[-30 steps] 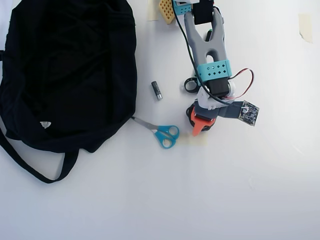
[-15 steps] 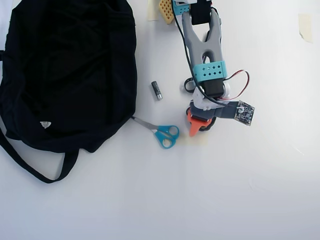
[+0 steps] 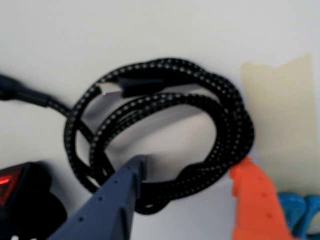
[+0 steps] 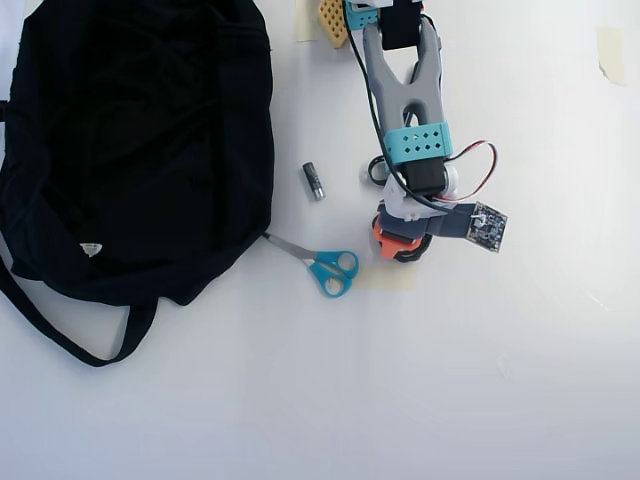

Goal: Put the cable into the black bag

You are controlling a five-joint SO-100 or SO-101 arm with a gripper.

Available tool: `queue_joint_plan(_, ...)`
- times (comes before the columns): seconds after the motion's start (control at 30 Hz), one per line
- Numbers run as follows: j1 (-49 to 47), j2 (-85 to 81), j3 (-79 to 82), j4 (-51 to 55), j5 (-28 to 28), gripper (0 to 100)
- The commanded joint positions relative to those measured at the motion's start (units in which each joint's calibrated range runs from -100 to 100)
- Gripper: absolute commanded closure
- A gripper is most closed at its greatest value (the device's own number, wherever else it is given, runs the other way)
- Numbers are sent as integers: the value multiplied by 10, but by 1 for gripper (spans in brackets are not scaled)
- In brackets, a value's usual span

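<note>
The two-finger gripper (image 3: pixel 192 175), one finger grey-blue and one orange, was seen spread apart astride the near strand of the thin black braided cable (image 3: pixel 220 125), not yet clamped on it. The cable was coiled in a flat oval loop on the white table (image 3: pixel 150 30), directly beneath the gripper, its long axis running across the wrist view. The large soft black fabric bag (image 4: pixel 130 150) was seen well apart, at the left of the overhead view.
</note>
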Motion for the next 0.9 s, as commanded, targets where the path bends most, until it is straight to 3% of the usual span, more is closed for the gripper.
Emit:
queue_joint_plan(0.0, 4, -7, -14, 4, 2, 79)
queue_joint_plan(0.33, 4, -8, -19, 4, 2, 79)
queue_joint_plan(0.5, 4, -10, -20, 4, 0, 89)
queue_joint_plan(0.87, -2, -13, -20, 4, -4, 98)
